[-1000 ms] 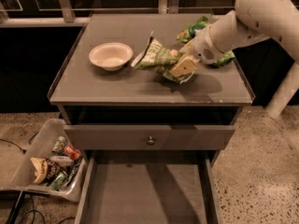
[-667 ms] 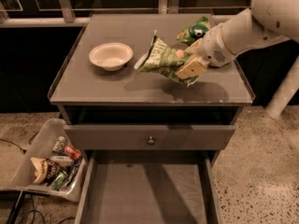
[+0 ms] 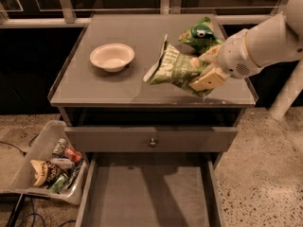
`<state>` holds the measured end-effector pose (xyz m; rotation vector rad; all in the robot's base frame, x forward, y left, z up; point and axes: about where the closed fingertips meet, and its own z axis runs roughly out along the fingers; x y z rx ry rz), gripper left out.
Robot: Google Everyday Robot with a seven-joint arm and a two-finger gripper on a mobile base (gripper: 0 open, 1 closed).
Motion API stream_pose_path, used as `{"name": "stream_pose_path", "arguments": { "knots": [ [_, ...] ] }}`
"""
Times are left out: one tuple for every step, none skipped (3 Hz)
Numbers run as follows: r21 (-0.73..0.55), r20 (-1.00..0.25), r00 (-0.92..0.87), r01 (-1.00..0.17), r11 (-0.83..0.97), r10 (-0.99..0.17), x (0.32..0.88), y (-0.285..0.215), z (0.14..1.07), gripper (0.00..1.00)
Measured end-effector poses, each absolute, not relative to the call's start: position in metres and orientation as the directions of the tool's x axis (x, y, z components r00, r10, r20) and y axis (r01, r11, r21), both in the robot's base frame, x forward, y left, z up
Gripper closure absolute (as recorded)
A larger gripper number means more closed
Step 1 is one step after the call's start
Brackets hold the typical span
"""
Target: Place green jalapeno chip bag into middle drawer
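From where I stand, the arm comes in from the right side, and the gripper sits over the front right part of the worktop. Its two fingers are clamped on the green jalapeno chip bag, one finger above the bag's right end and a tan pad below it. The bag is tilted, its white end pointing up and toward the left, and it hangs just above the surface near the front edge, with a faint shadow beneath it (I cannot tell whether its lowest corner brushes the top).

Behind the gripper, near the back right corner, lies a brighter green bag with a dark round logo. A pale bowl stands upright on the left half of the worktop, well apart from the held bag.

Below the front edge, a closed drawer front with a small round knob spans the cabinet. Under that, the middle drawer is pulled out toward me, its flat grey floor in plain view between low side walls.

On the floor to the left of the cabinet sits a pale bin with cans and snack packets jumbled inside.
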<state>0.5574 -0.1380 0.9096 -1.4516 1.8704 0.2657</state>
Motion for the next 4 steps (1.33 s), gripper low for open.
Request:
{"name": "stream_pose_path", "arguments": {
  "knots": [
    [-0.272,-0.628,-0.144,-0.88,0.39,-0.765,0.496,-0.175,0.868,1.0],
    [-0.272,-0.628,-0.144,-0.88,0.389,-0.765,0.496,-0.175,0.868,1.0],
    [-0.264,-0.634,-0.138,-0.886,0.382,-0.761,0.482,-0.171,0.857,1.0],
    [-0.227,-0.657,-0.165,-0.888,0.401,-0.736,0.455,-0.164,0.822,1.0]
  ]
}}
